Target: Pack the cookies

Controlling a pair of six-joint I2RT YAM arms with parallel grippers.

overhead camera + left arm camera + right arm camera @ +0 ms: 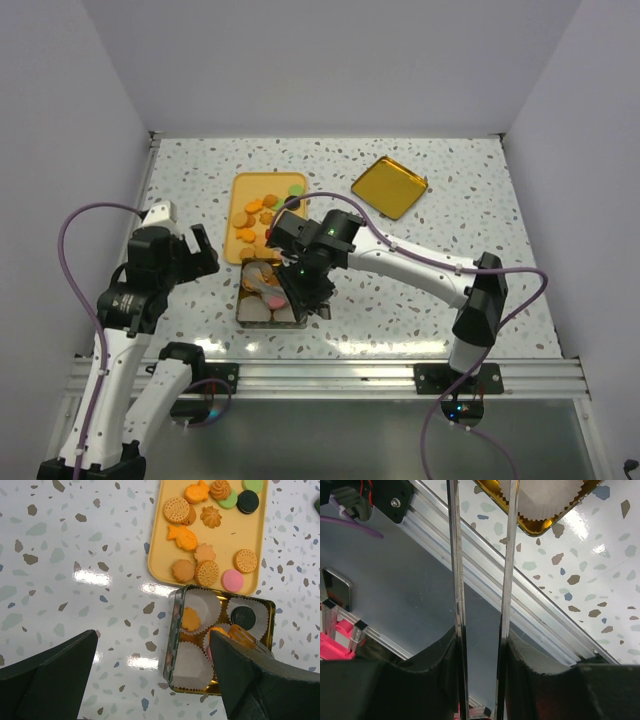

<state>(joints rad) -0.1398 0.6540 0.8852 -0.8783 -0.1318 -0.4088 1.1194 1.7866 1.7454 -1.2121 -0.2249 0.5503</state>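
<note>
Several cookies (207,572), orange, tan, green, black and pink, lie on a yellow tray (159,555), which also shows in the top view (243,190). Below the tray stands an open tin (175,630) with white paper cups; one holds an orange cookie (191,619), another a black cookie (243,616). My right gripper (481,645) is shut on metal tongs (455,555), whose orange tips (243,637) reach into the tin beside another orange cookie (217,630). In the top view the right gripper (305,285) hangs over the tin (243,312). My left gripper (152,640) is open and empty, above the table left of the tin.
A gold tin lid (390,185) lies at the back right of the speckled table. The aluminium rail (540,615) runs along the near table edge, just below the tin. A wall stands behind the table and one on each side.
</note>
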